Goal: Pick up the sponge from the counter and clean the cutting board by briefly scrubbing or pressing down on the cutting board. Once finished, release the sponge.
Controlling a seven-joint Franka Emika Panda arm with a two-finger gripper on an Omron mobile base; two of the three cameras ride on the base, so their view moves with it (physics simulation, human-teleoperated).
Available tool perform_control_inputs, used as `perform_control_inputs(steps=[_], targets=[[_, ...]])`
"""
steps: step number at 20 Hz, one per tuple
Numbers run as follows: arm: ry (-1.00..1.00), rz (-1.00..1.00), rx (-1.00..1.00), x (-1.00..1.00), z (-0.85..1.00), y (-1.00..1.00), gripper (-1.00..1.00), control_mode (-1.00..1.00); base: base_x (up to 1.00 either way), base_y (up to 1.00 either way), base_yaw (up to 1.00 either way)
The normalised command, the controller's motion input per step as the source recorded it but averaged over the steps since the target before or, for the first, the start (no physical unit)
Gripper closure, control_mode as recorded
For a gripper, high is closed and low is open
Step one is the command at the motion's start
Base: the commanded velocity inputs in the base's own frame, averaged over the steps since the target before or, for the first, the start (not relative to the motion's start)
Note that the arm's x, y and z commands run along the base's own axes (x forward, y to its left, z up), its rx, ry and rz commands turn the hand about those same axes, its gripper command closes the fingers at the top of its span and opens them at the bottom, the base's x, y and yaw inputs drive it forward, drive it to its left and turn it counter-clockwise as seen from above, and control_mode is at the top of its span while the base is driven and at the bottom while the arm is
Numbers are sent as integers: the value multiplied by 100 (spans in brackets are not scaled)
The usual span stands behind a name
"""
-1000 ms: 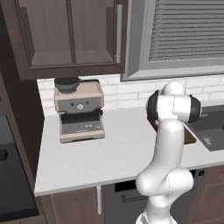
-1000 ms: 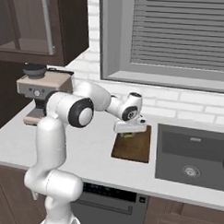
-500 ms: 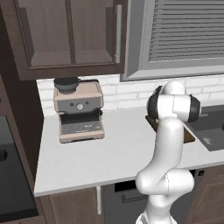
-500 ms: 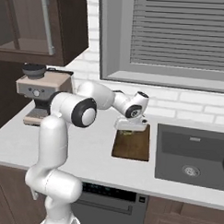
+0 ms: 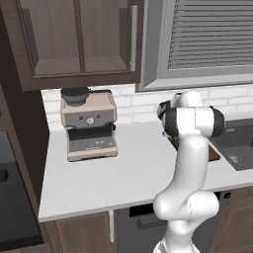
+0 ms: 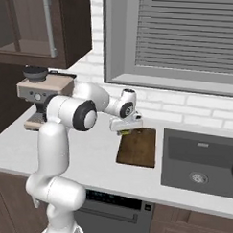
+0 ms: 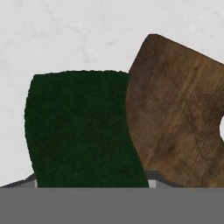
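Beside cutting board (image 7: pixel 179 113): unlabelled sponge (image 7: pixel 81 131)

The robot's arm (image 5: pixel 190 148) hides most of the cutting board (image 5: pixel 213 154) in the left base view.

The left base view looks forward and down from behind the arm's left side, the arm rising at its lower right. The right base view does the same from the other side. Both share the table (image 5: pixel 123 168), the coffee machine (image 5: pixel 89 123) and the cutting board (image 6: pixel 137 147). The hand view sits very near the sponge (image 7: pixel 81 131) and the board's corner.
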Motion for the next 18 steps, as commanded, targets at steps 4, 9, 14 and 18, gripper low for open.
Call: perform_control_inputs(steps=[4,9,14,18], targets=[[8,0,6,49,-7,-8,100,-100,0,0,0],[12,-1,4,62,-18,-33,100,-100,0,0,0],[5,-3,0,42,-17,-45,100,-100,0,0,0],[2,-1,0,27,-12,-55,100,-100,0,0,0]])
